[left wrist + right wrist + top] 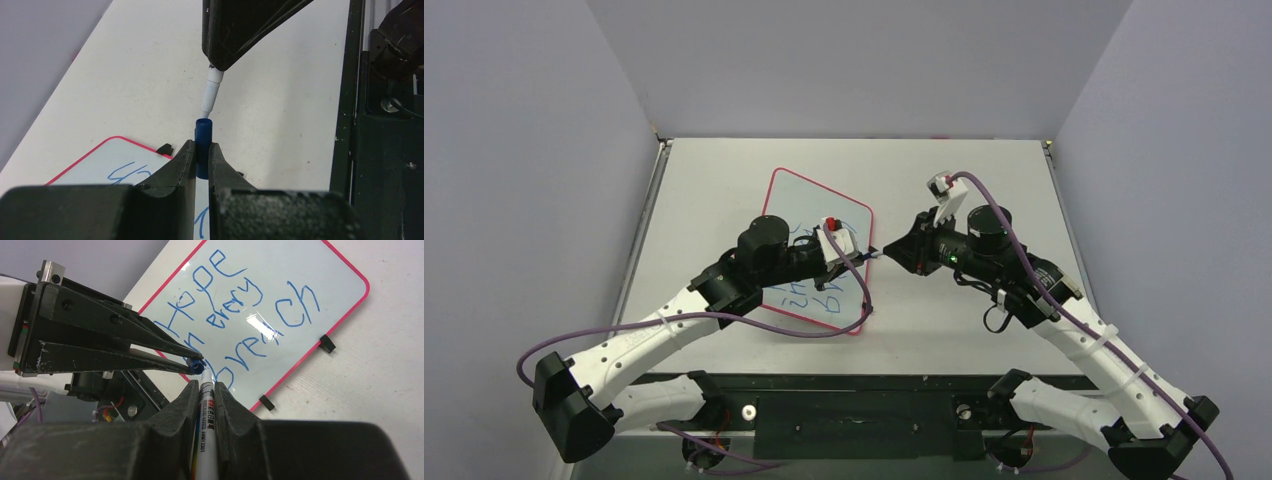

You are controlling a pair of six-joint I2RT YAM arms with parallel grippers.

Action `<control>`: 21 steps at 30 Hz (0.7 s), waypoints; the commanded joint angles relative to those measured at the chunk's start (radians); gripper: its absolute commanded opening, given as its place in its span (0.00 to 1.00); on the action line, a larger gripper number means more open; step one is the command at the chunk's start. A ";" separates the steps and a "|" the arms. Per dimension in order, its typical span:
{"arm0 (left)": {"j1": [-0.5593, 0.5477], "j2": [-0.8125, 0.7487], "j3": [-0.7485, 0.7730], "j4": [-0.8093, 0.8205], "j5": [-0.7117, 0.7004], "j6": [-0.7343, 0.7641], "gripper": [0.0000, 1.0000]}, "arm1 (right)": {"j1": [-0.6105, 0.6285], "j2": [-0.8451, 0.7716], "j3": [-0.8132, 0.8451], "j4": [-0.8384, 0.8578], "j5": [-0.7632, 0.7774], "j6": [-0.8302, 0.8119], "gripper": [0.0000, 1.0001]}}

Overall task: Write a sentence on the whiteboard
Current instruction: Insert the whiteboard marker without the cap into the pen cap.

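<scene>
The whiteboard (809, 195), white with a red-pink rim, lies tilted on the table's left-centre. In the right wrist view the board (320, 270) carries the blue sentence (235, 305) "Hope in every breach" in three lines. My left gripper (871, 255) is shut on a blue marker cap (203, 145), held above the board's right edge (115, 160). My right gripper (894, 250) is shut on a white marker (206, 415). The marker's tip (211, 92) points into the cap's mouth; the cap (196, 365) sits at the tip. The left arm hides most of the lettering in the top view.
Two black clips (327, 343) (266, 402) sit on the board's edge. The pale table (984, 180) is walled on three sides. A black rail (854, 410) with the arm bases runs along the near edge. Purple cables (804, 330) trail over the board's near corner.
</scene>
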 commanded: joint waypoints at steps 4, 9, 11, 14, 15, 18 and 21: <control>0.004 -0.009 0.010 0.040 -0.005 0.004 0.00 | -0.003 -0.032 0.038 0.021 0.000 -0.006 0.00; 0.005 -0.005 0.012 0.037 -0.003 0.007 0.00 | -0.004 -0.041 0.038 0.022 0.001 -0.005 0.00; 0.005 -0.002 0.014 0.035 -0.001 0.007 0.00 | -0.003 -0.040 0.039 0.023 -0.002 -0.004 0.00; 0.005 0.000 0.015 0.035 0.001 0.005 0.00 | -0.001 -0.036 0.037 0.025 -0.009 -0.001 0.00; 0.005 0.000 0.015 0.034 0.001 0.005 0.00 | 0.000 -0.035 0.035 0.029 -0.011 0.000 0.00; 0.004 0.003 0.016 0.035 0.003 0.003 0.00 | 0.002 -0.033 0.030 0.039 -0.012 0.007 0.00; 0.005 0.004 0.017 0.036 0.006 0.003 0.00 | 0.006 -0.028 0.021 0.055 -0.020 0.018 0.00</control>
